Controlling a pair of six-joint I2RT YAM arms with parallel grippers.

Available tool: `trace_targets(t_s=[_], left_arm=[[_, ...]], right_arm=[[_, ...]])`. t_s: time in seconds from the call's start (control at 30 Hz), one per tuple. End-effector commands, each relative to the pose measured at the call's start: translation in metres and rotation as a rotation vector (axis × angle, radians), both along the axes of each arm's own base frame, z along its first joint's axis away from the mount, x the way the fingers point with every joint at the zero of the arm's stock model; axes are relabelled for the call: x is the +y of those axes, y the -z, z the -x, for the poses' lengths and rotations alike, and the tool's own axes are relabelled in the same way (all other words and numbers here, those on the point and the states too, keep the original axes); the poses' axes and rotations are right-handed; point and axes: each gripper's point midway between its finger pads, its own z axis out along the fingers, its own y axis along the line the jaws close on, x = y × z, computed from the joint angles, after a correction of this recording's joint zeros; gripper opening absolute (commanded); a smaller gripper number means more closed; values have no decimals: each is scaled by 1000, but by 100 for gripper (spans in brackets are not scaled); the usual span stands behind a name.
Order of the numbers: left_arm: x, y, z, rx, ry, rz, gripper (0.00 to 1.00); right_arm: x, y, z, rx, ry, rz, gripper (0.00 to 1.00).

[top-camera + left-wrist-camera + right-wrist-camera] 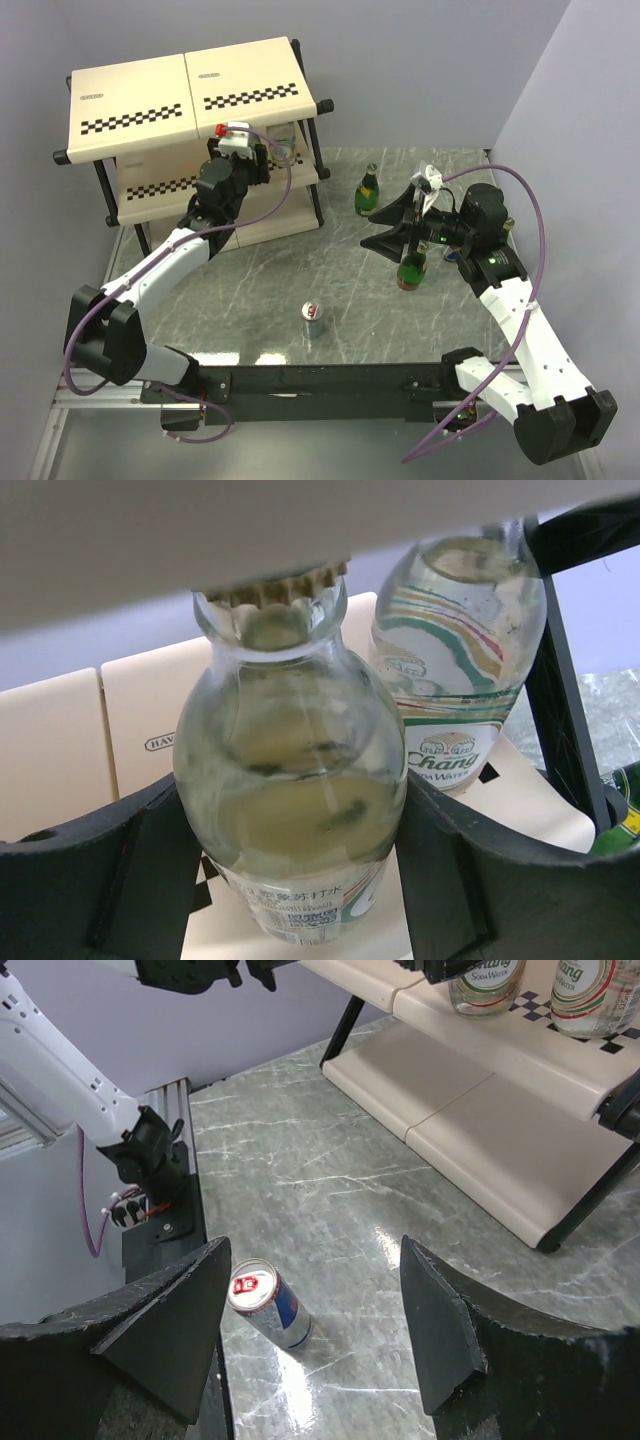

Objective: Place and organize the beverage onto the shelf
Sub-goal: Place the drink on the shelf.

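Top panel (250,530) sits just over the bottle (290,780); a second bottle (455,650) and post (562,680) crowd its right. Open desk (250,290) surrounds the can (314,318).

**Around the work: table, walls, frame**

We see 1 table (300,290) with a grey-green, marble-veined top, glossy enough to carry a white glare patch near its front edge. 3 pale lavender surfaces close it in, a left wall, a back wall (420,60) and a right wall (585,110), which meet in the far corners. Along the near edge we find a black crossbar (330,381), and at its left end a silver aluminium rail (95,397).
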Motion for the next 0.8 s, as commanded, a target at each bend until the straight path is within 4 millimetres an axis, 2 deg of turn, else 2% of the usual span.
trace_targets(t_s=[0.0, 0.23, 0.43, 0.53, 0.67, 0.77], left_arm=[[6, -102, 5, -280, -18, 123, 1], [5, -99, -1, -270, -24, 120, 1], [5, -93, -4, -258, -34, 116, 8], [5, -92, -4, -254, -34, 117, 14], [5, -90, -3, -247, -33, 117, 35], [7, -89, -3, -245, -37, 119, 43]], right_arm=[[0, -5, 0, -34, -14, -11, 75], [0, -5, 0, -31, -17, -10, 74], [0, -2, -2, -27, -15, -7, 75], [0, -3, -1, -30, -17, -7, 75], [0, -3, -2, -28, -15, -7, 75], [0, -2, -2, -28, -12, -5, 75]])
